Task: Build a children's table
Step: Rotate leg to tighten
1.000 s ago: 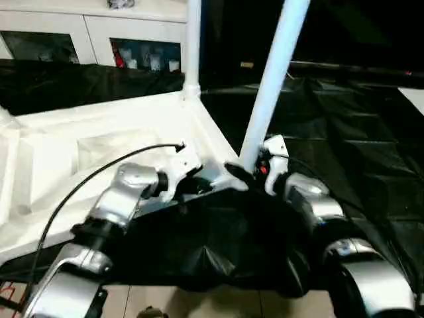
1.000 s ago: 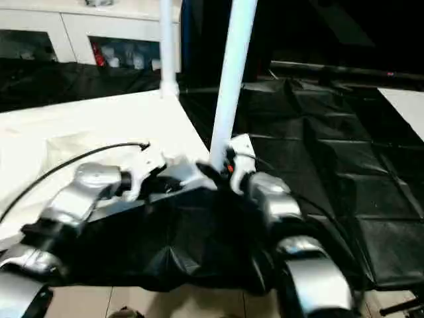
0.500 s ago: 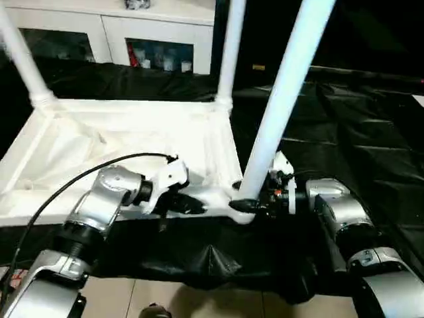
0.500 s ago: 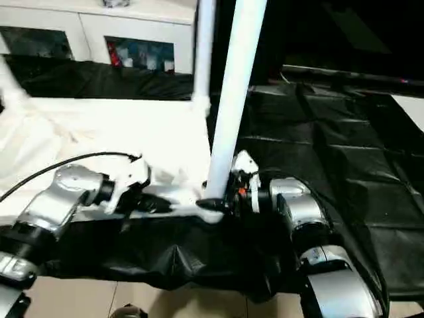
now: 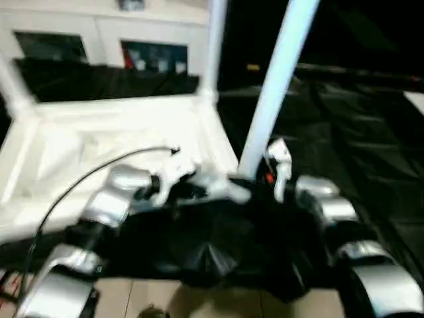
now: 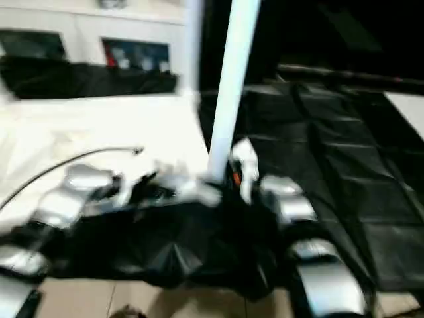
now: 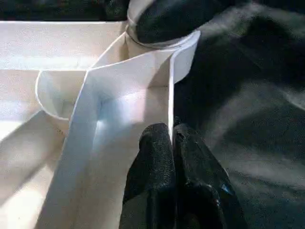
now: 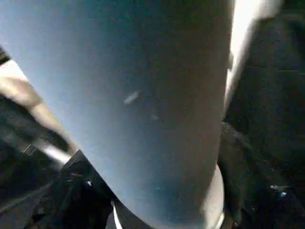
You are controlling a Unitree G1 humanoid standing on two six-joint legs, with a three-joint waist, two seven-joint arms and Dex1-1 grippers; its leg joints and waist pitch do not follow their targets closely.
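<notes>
**Table status: three legs standing, near edge pinched**

Table top [image 5: 119, 126] lies upside down, ribbed side up, on a black sheet [image 5: 358, 126] straight ahead of the robot. Its near edge is just beyond the two silver forearms.

Changes against a second ago:
- The table top has turned and shifted a little against the cabinet. The far-left corner now sits at the picture's left edge.
- The table top, its legs and both grippers keep the same places relative to one another.
- The near leg leans to the right as it did then.
- The left gripper stays on the near edge and the right gripper stays at the foot of the near leg.

Count:
- Table tops: one.
- Legs: three.
  - The near leg [image 5: 275, 93] rises from the near right corner.
  - The far-right leg [image 5: 215, 46] stands upright at its corner.
  - The far-left leg [image 5: 12, 86] is blurred and shows at the left edge.
- Grippers: two.
- Cables: at least two, a black cable [image 5: 86, 182] arching over the left forearm and another along the right arm.
- Cabinets: one, a white cabinet [image 5: 99, 33] with two glass panes showing, behind the table.

Left gripper [image 7: 170, 157]: its black fingers [image 7: 152, 157] are pressed together with the thin upright wall of the table top's edge between them, close to the near right corner.

Right gripper [image 5: 255, 179]: it is at the base of the near leg, and the leg's shaft stands right before its wrist camera. Whether it grips the leg cannot be told.
</notes>
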